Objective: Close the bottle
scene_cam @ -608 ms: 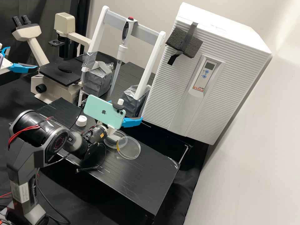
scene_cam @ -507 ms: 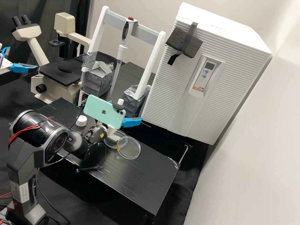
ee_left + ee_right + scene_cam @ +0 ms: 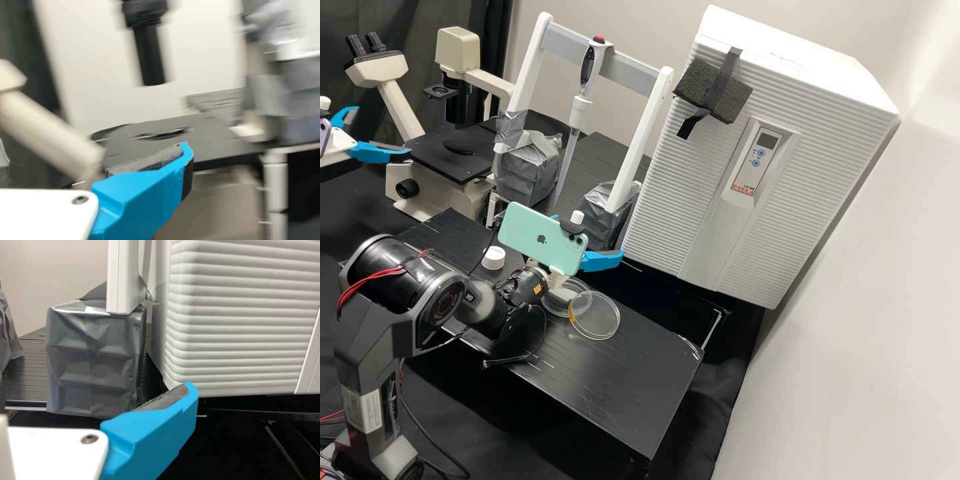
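A small white cylinder, like a cap (image 3: 495, 257), stands on the black platform (image 3: 620, 380) beside the near arm's wrist. My right gripper (image 3: 595, 243) hangs just past it, behind the mint phone (image 3: 543, 239), open with nothing between its blue fingers. One of those fingers (image 3: 160, 425) points at a foil-wrapped block (image 3: 95, 365) and the ribbed white machine (image 3: 240, 315). My left gripper (image 3: 379, 131) is at the far left edge by the microscope (image 3: 433, 167), open and holding nothing. Its blue finger (image 3: 150, 185) is in front of the microscope stage (image 3: 165, 135).
Two clear petri dishes (image 3: 595, 315) lie on the platform next to the right wrist. A pipette (image 3: 583, 100) hangs on a white stand with foil-wrapped feet (image 3: 527, 163). The large white machine (image 3: 773, 153) blocks the right side. The platform's near half is bare.
My left gripper has moved to the right, further into the high view, towards the microscope. The right arm, the cap and the dishes have not moved.
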`<action>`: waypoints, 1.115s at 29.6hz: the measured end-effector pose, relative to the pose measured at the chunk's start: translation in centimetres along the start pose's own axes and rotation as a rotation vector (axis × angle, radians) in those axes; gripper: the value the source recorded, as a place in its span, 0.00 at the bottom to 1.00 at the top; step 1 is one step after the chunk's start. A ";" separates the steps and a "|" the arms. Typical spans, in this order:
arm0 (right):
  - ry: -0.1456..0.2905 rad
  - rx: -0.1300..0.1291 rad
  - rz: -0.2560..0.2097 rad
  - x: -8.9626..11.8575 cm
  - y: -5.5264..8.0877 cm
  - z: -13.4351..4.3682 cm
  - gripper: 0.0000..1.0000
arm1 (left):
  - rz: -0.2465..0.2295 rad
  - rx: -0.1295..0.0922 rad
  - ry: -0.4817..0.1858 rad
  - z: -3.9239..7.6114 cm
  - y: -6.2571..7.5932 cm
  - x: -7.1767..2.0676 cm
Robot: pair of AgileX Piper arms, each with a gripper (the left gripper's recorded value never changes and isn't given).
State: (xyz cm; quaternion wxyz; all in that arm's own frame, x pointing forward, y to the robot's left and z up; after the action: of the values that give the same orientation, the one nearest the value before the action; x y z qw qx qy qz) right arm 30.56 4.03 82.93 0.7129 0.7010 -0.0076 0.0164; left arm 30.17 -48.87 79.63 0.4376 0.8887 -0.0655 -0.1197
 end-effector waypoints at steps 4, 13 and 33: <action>0.000 0.000 0.000 0.0 0.0 0.0 1.00 | 0.011 0.025 -0.142 2.2 0.1 -0.01; 0.000 0.000 0.000 0.0 0.0 0.0 1.00 | -0.024 0.078 -0.327 5.3 -0.5 -0.27; 0.000 0.000 0.000 0.0 0.0 0.0 1.00 | -0.135 0.041 -0.393 5.7 -3.4 -0.96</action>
State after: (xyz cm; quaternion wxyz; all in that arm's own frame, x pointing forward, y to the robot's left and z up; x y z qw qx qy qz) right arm 30.56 4.03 82.93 0.7129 0.7010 -0.0076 0.0164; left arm 27.73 -50.98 73.73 0.3892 0.8594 -0.0925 -0.3184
